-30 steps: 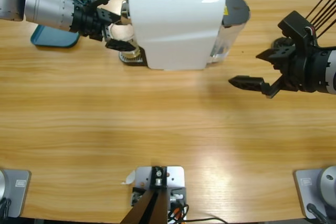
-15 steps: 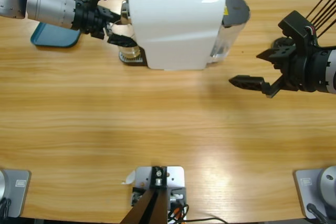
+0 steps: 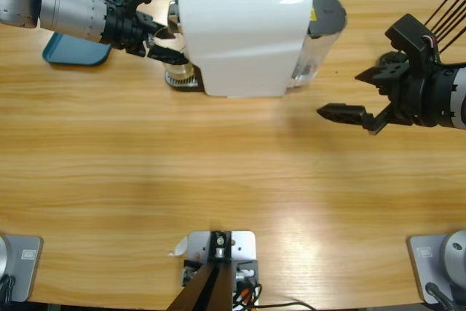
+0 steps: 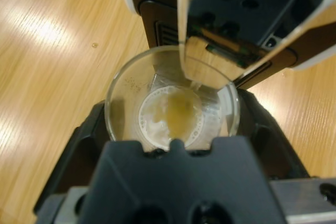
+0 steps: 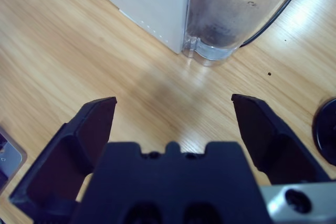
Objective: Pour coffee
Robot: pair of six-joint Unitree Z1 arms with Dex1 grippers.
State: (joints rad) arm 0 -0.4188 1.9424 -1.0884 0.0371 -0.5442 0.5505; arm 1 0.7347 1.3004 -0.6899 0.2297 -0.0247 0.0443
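Left wrist view, coffee [image 4: 176, 113] between left pincer [image 4: 170, 129] jaws

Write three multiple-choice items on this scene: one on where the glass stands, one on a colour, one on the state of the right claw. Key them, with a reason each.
1. Where does the small clear drinking glass stand?
A. under the spout of the white box-shaped coffee machine
B. on the blue tray
C. at the table's near edge

2. What colour is the shallow liquid, the coffee, in the glass?
A. black
B. pale tan-brown
C. red

3. How is the right claw?
A. shut on the glass
B. shut on nothing
C. open, holding nothing

Key: 1 A, the left wrist view shows the glass on the drip stand below the spout, with the left claw around it. 2 B, the pool at the glass's base is pale tan. 3 C, its black jaws stand wide apart over bare wooden table.
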